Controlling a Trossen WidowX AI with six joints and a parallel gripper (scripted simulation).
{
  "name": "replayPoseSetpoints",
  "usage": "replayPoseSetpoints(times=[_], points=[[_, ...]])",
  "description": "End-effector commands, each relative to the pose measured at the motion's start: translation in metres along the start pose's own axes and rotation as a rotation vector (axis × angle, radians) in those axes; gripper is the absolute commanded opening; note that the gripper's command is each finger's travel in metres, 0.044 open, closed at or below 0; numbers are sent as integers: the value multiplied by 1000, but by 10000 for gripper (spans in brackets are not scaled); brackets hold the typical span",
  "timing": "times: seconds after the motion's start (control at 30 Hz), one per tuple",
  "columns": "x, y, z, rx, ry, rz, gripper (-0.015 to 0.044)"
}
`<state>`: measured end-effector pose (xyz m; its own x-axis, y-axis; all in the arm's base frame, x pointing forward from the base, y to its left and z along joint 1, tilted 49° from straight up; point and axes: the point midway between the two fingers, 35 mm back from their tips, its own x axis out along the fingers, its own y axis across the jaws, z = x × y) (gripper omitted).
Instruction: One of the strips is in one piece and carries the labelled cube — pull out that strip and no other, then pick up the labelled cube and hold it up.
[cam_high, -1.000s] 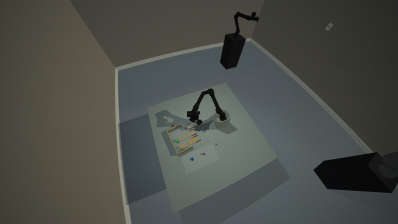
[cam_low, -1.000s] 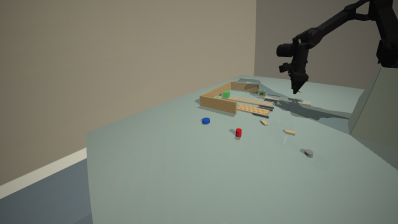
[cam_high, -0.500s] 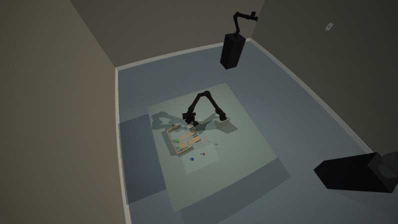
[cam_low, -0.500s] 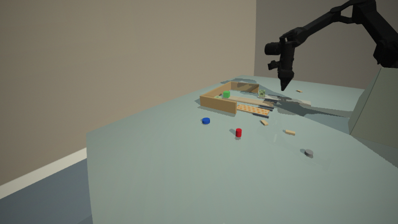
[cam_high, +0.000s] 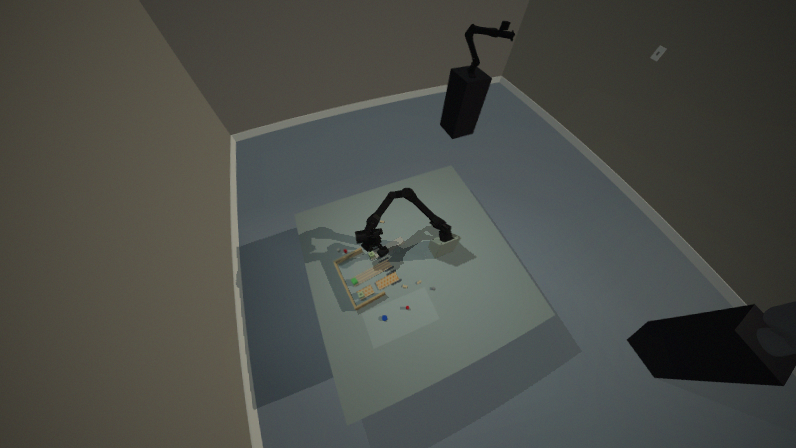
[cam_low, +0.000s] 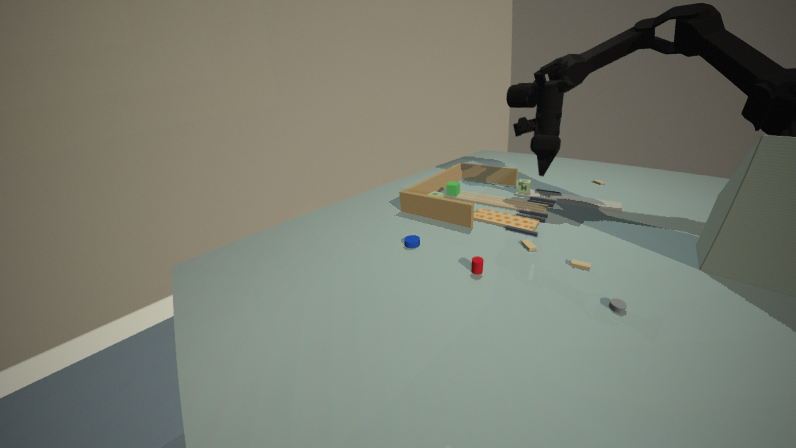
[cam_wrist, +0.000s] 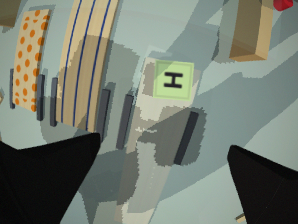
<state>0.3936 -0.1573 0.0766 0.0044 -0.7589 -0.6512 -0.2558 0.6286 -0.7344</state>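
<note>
The labelled cube (cam_high: 372, 254) (cam_low: 524, 186) (cam_wrist: 173, 80) is light green with a black H and sits on the far end of the pale plain strip (cam_low: 607, 205) (cam_wrist: 137, 210), which sticks out between dark rails toward the arm base. The striped strip (cam_low: 501, 200) (cam_wrist: 82, 75) has blue lines and lies beside it. The orange-dotted strip (cam_high: 388, 280) (cam_low: 505, 219) (cam_wrist: 32, 60) lies beyond; the top view shows a gap in it. My gripper (cam_low: 542, 173) (cam_wrist: 165, 147) is open and empty, above the pale strip and on the base side of the labelled cube.
A wooden wall frame (cam_high: 345, 285) (cam_low: 437, 208) surrounds the strips' far ends. A bright green cube (cam_high: 354, 281) (cam_low: 452, 188) stands inside. A red cylinder (cam_low: 477, 265), a blue disc (cam_low: 412, 241), a grey disc (cam_low: 617, 305) and small wooden blocks lie outside.
</note>
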Motion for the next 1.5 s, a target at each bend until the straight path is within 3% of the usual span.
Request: replayPoseSetpoints(times=[0.0, 0.27, 0.53, 1.47], points=[[1, -1, 16, -2, 7, -1, 440], [1, -3, 39, -1, 7, -1, 440], [11, -3, 39, -1, 7, -1, 250], [56, -3, 38, -1, 7, -3, 250]])
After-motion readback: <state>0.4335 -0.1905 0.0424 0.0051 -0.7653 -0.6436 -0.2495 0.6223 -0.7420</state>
